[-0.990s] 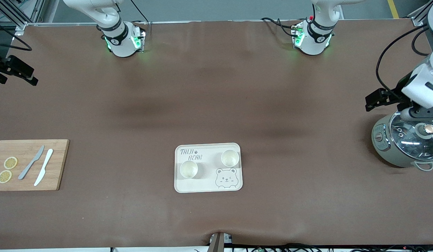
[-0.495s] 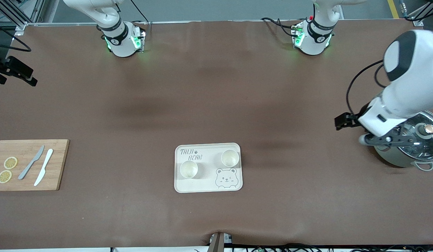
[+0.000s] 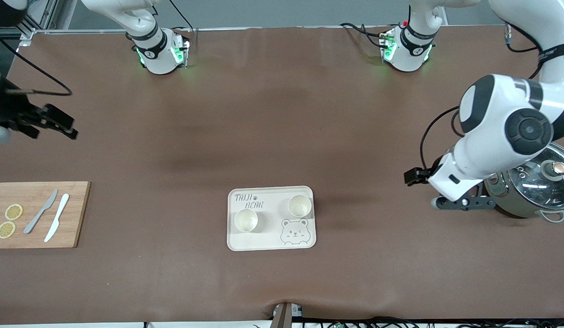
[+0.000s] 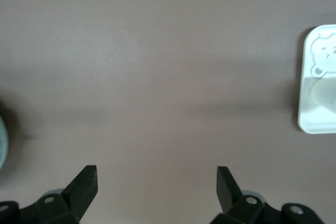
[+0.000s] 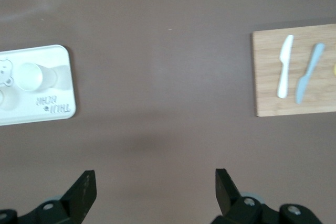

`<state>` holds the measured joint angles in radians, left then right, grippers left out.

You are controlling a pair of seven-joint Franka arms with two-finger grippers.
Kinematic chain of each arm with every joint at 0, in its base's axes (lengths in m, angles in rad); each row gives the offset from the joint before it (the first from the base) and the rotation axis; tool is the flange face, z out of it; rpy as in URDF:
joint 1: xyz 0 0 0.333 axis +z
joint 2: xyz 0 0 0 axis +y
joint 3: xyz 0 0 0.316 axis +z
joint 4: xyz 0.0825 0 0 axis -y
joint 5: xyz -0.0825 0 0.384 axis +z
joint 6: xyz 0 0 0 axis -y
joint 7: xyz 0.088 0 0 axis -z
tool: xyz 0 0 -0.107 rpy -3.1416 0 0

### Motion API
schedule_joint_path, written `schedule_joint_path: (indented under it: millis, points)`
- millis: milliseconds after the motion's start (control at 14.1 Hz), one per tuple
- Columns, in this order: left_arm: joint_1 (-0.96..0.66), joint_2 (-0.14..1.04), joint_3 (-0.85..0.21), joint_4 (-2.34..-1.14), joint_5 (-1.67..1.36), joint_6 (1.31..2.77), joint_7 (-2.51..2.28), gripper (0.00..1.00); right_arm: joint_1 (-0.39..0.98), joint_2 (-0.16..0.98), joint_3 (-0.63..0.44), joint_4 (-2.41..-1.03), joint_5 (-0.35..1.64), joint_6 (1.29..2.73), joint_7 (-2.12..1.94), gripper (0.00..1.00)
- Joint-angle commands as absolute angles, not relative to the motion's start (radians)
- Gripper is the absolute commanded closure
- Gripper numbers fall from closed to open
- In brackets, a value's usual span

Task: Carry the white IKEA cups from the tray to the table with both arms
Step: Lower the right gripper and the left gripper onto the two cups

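Observation:
Two white IKEA cups stand upright on a cream tray [image 3: 268, 238] with a bear drawing, mid-table. One cup [image 3: 246, 220] is nearer the front camera, the other cup [image 3: 299, 206] is toward the left arm's end. My left gripper [image 3: 413, 176] is open and empty over bare table between the tray and a pot. My right gripper [image 3: 58, 124] is open and empty over bare table above the cutting board's end. The right wrist view shows its open gripper [image 5: 155, 179], the tray [image 5: 55, 109] and one cup [image 5: 29, 76]. The left wrist view shows its open gripper [image 4: 156, 174] and the tray's edge [image 4: 315, 124].
A wooden cutting board [image 3: 74, 214] with two knives [image 3: 49, 216] and lemon slices [image 3: 9, 220] lies at the right arm's end. A grey pot with a glass lid [image 3: 535, 187] stands at the left arm's end, close under the left arm.
The left arm swung down from over the pot toward the tray. The right gripper moved in from the table's edge toward the middle. The cups and tray have not moved.

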<state>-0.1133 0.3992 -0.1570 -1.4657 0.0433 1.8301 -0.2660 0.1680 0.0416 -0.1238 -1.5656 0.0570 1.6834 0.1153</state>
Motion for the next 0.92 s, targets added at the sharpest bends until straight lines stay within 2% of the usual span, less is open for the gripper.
schedule_joint_path:
  millis: [0,141,636,848]
  points:
    - [-0.149,0.449,-0.160,-1.424,0.029,1.870,-0.320,0.00,0.237,0.161,-0.127,-1.494,0.071,1.760,0.233,0.00]
    - [-0.178,0.469,-0.158,-1.424,0.029,1.910,-0.368,0.00,0.320,0.224,-0.130,-1.499,0.054,1.875,0.349,0.00]
    - [-0.258,0.544,-0.158,-1.424,-0.119,2.025,-0.521,0.00,0.478,0.443,-0.132,-1.503,0.048,2.106,0.420,0.00]
    - [-0.299,0.590,-0.158,-1.424,-0.130,2.101,-0.607,0.00,0.488,0.526,-0.130,-1.505,0.052,2.262,0.422,0.00]
